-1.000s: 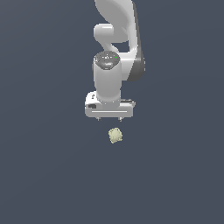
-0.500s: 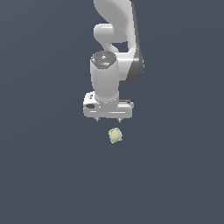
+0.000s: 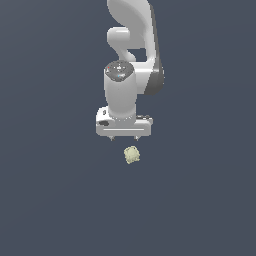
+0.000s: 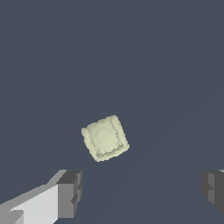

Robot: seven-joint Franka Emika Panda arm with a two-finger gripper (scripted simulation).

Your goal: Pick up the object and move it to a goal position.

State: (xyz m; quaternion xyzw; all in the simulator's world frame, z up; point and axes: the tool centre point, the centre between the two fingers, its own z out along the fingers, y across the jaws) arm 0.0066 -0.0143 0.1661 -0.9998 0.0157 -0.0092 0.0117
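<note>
Pale, bumpy, ring-embossed object point(image 4: 105, 138) beyond wide-spread pincer point(image 4: 142, 192).

So colour-wise, the bench point(image 3: 50, 200) is showing up as one flat dark slate blue-grey, no pattern or texture on it at all. The object point(image 3: 131, 155) is looking pale yellow-green, kinda creamy, and in the wrist view point(image 4: 105, 138) it's showing a raised ring-like relief on its face with slightly darker shading in the grooves around the bumpy edge. The arm point(image 3: 131, 45) is coming across glossy white with a dark grey band down one side and a shiny grey cap on the joint. The hand point(image 3: 123, 138) is showing white too, and its fingers point(image 4: 70, 192) are looking mid-grey with darker grey shading on the tips.
</note>
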